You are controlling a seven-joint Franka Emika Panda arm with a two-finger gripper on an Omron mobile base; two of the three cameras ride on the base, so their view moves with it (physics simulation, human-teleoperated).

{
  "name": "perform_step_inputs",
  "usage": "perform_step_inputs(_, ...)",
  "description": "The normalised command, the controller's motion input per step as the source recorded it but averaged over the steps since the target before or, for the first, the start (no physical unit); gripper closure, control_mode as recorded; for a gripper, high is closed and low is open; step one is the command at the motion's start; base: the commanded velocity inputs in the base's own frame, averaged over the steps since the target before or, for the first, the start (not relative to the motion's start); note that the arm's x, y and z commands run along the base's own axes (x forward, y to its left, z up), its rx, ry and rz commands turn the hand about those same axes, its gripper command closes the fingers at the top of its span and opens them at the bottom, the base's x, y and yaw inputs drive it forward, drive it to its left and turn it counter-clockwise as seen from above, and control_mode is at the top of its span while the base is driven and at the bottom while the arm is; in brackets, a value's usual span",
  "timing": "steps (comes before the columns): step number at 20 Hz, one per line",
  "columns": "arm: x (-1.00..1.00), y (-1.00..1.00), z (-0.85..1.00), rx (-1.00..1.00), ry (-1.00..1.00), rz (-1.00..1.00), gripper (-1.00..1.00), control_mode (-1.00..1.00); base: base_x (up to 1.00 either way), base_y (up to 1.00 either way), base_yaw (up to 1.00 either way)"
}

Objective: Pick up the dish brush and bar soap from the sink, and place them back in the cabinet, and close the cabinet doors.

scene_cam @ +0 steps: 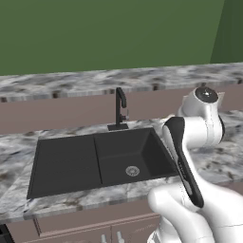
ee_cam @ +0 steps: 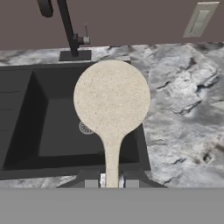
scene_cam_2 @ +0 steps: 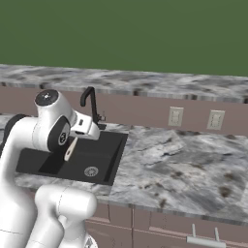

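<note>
My gripper [ee_cam: 112, 180] is shut on the thin handle of the dish brush [ee_cam: 112, 98]. Its round, speckled cream head points away from the hand, above the right part of the sink [ee_cam: 43, 127]. From the right base view the gripper [scene_cam_2: 76, 137] hangs over the black sink [scene_cam_2: 104, 152], and the pale dish brush [scene_cam_2: 70, 148] slants down from it, clear of the basin. The drain [scene_cam: 132, 171] lies in the sink [scene_cam: 66, 163], whose floor shows bare. The bar soap is out of view; the cabinet and the cabinet doors are in view.
A slim black faucet [scene_cam: 120, 109] stands behind the basin. Marble counter [scene_cam_2: 184, 164] stretches to the right of the sink, below a brown backsplash with two wall outlets [scene_cam_2: 175, 116]. Drawer fronts with silver handles [scene_cam_2: 203, 240] run under the counter edge.
</note>
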Motion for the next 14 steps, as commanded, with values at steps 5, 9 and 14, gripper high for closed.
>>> perform_step_inputs(5,-0.39,-0.16,0.27,0.0,0.0,0.02,1.0,-1.0,0.0,0.0,0.0)
perform_step_inputs(9,-0.43,-0.11,0.31,0.0,0.0,0.03,1.0,-1.0,0.0,0.0,0.0)
perform_step_inputs(14,-0.41,0.0,0.29,0.0,0.0,0.05,1.0,-1.0,0.0,0.0,0.0)
